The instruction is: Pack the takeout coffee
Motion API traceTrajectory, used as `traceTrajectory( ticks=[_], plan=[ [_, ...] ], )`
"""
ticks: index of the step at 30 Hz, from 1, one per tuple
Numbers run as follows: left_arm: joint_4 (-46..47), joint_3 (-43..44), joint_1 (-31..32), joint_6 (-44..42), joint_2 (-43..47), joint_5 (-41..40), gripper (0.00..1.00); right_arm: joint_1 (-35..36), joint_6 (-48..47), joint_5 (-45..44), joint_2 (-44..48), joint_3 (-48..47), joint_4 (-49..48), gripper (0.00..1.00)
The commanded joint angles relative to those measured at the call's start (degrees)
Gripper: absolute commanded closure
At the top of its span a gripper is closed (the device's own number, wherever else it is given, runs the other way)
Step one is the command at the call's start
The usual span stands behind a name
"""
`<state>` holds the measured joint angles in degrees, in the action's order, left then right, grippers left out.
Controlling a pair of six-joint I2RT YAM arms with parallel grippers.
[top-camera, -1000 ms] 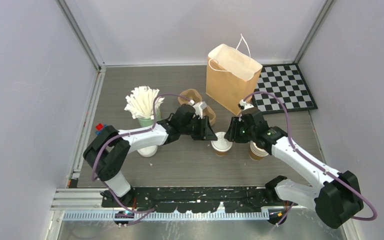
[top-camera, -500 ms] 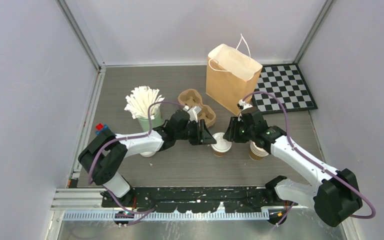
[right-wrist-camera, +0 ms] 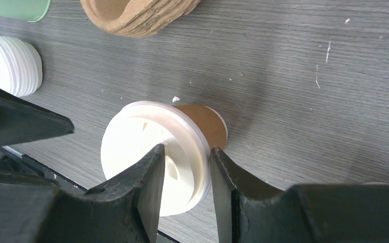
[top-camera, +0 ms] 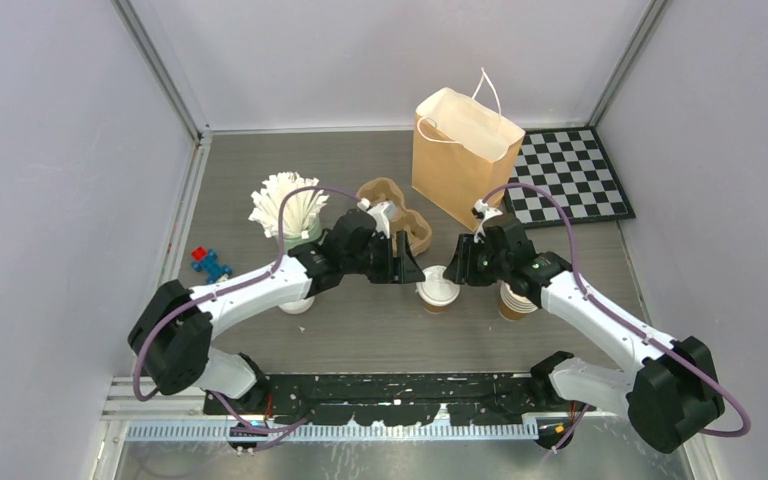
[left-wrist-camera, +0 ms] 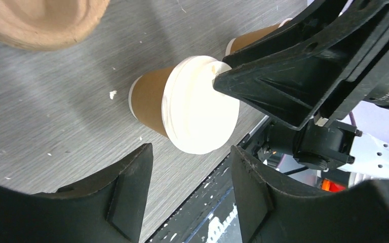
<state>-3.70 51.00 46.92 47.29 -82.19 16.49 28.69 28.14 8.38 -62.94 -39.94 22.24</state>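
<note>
The takeout coffee point(top-camera: 438, 289), a brown paper cup under a white lid, stands upright on the table between my two grippers. The left gripper point(top-camera: 409, 268) hangs just left of it, open, with nothing between its fingers. From the left wrist the lidded cup point(left-wrist-camera: 195, 109) lies beyond the spread fingertips point(left-wrist-camera: 141, 162). The right gripper point(top-camera: 457, 270) is at the cup's right side. Its jaws stand part way apart astride the lid's right rim point(right-wrist-camera: 195, 147): one finger lies over the lid's top, the other touches the rim from outside. The brown paper bag point(top-camera: 465, 155) stands open behind.
A pulp cup carrier point(top-camera: 397, 213) lies behind the left gripper. A stack of lidless cups point(top-camera: 513, 301) stands right of the coffee. A pile of loose lids point(top-camera: 296, 301), a green cup of white sticks point(top-camera: 286, 212), a small blue and red toy point(top-camera: 207, 263) and a checkerboard point(top-camera: 572, 176) are also on the table.
The left gripper has opened wider and drawn back a little from the lid, its arm swinging out to the left. The cup sits slightly further left. The right gripper has barely moved.
</note>
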Motion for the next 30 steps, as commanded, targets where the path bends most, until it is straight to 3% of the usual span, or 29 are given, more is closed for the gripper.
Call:
traceTrajectory(
  ticks=[1, 17, 21, 30],
  plan=[
    [-5.44, 3.93, -0.33, -4.87, 2.4, -3.36, 0.41, -0.1, -1.76, 1.19, -1.0, 0.7, 2.13, 0.57],
    [-0.83, 7.51, -1.88, -12.33, -7.55, 4.53, 0.49, -0.1, -1.03, 1.68, -1.55, 1.55, 0.78, 0.57],
    [-1.34, 6.73, -2.26, -11.76, -9.27, 3.13, 0.63, -0.04, -1.17, 1.05, -2.75, 2.25, -0.23, 0.57],
    [-4.53, 0.67, -2.18, -7.77, -7.15, -0.94, 0.67, -0.04, 4.23, -0.12, -1.01, 8.25, -4.8, 0.58]
  ],
)
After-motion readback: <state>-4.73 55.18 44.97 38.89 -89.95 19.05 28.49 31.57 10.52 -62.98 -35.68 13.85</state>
